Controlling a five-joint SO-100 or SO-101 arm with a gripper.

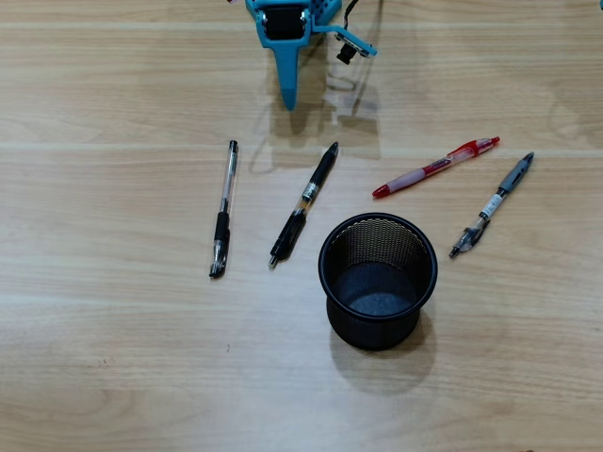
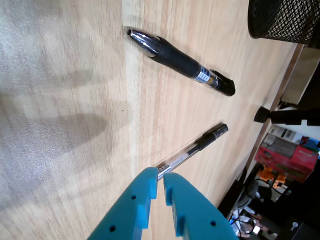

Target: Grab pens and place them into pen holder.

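Note:
In the overhead view four pens lie on the wooden table: a clear-and-black pen [image 1: 223, 207] at the left, a black pen [image 1: 304, 205] beside it, a red-and-translucent pen [image 1: 435, 167] and a grey pen [image 1: 492, 204] at the right. The black mesh pen holder [image 1: 372, 331] stands upright below them, with nothing visible inside. My blue gripper [image 1: 288, 102] hangs at the top, apart from every pen. The wrist view shows its jaws [image 2: 161, 174] nearly together with nothing held. Past them lie the clear-and-black pen [image 2: 195, 147], the black pen [image 2: 185, 62] and the pen holder [image 2: 285, 20].
The table's edge [image 2: 280, 95] runs down the right of the wrist view, with boxes and clutter on the floor beyond it. A small black camera [image 1: 349, 52] sticks out from the arm at the top of the overhead view.

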